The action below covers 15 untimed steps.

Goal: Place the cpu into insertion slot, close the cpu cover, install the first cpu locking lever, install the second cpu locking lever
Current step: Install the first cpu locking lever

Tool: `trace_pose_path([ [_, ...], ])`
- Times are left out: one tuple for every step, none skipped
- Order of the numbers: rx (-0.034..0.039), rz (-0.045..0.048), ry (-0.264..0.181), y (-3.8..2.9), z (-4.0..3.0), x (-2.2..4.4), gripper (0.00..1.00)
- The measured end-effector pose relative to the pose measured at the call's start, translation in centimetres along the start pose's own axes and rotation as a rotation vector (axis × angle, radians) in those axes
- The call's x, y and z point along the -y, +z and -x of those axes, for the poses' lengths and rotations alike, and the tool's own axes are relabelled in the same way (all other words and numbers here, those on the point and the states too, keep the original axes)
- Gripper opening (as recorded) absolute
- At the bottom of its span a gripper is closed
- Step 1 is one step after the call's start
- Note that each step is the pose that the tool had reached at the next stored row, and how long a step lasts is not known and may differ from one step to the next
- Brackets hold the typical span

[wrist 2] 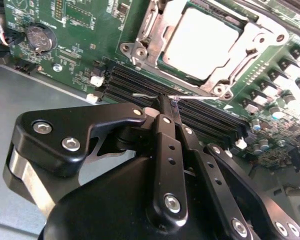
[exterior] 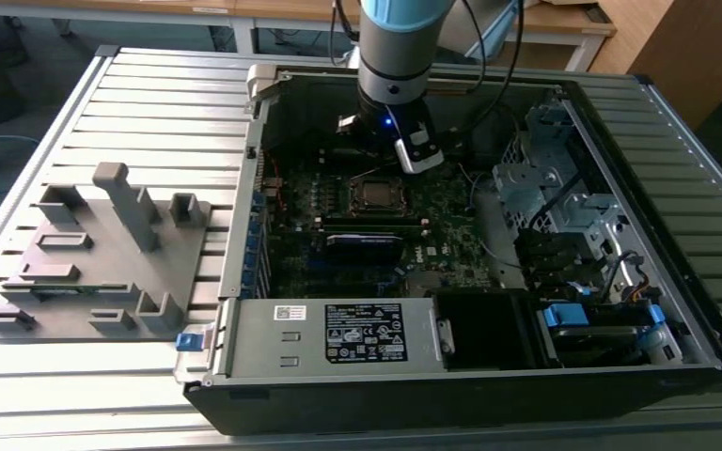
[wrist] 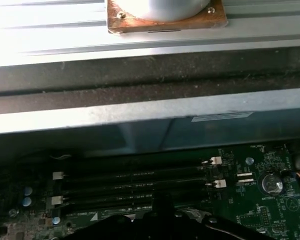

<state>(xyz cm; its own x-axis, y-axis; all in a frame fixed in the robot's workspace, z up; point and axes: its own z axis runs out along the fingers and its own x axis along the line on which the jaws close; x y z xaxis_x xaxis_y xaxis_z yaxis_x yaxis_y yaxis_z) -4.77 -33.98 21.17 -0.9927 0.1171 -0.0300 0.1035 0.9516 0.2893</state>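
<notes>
Already the chip (wrist 2: 200, 42) is seated under the closed cover (wrist 2: 152, 25); a thin wire lever (wrist 2: 142, 94) is clamped by the tool (wrist 2: 166, 102), apparently not yet latched.

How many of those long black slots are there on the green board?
4 memory slots, side by side in the first wrist view: first slot, second slot, third slot, fourth slot, nearest the hand. The hand may hide more.
</notes>
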Motion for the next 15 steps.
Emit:
trace_pose_path([
  [0.0051, 0.0032, -0.002, 0.03, 0.00, 0.03, 0.10],
  [0.0103, 0.0066, -0.003, 0.06, 0.00, 0.05, 0.10],
  [0.0151, 0.0105, -0.004, 0.08, -0.01, 0.07, 0.10],
  [0.0199, 0.0145, -0.006, 0.11, -0.02, 0.10, 0.10],
  [0.0235, 0.0170, -0.007, 0.13, -0.02, 0.12, 0.10],
  [0.0265, 0.0181, -0.008, 0.14, -0.02, 0.12, 0.10],
  [0.0294, 0.0184, -0.008, 0.15, -0.02, 0.13, 0.10],
  [0.0324, 0.0188, -0.009, 0.16, -0.02, 0.14, 0.10],
  [0.0355, 0.0193, -0.010, 0.18, -0.02, 0.16, 0.10],
  [0.0375, 0.0195, -0.011, 0.21, -0.02, 0.18, 0.10],
  [0.0397, 0.0198, -0.012, 0.25, -0.02, 0.19, 0.10],
  [0.0415, 0.0198, -0.012, 0.26, -0.02, 0.20, 0.10],
  [0.0434, 0.0200, -0.013, 0.29, -0.03, 0.21, 0.10],
  [0.0457, 0.0205, -0.013, 0.33, -0.03, 0.21, 0.10],
  [0.0484, 0.0208, -0.014, 0.36, -0.03, 0.23, 0.10],
])
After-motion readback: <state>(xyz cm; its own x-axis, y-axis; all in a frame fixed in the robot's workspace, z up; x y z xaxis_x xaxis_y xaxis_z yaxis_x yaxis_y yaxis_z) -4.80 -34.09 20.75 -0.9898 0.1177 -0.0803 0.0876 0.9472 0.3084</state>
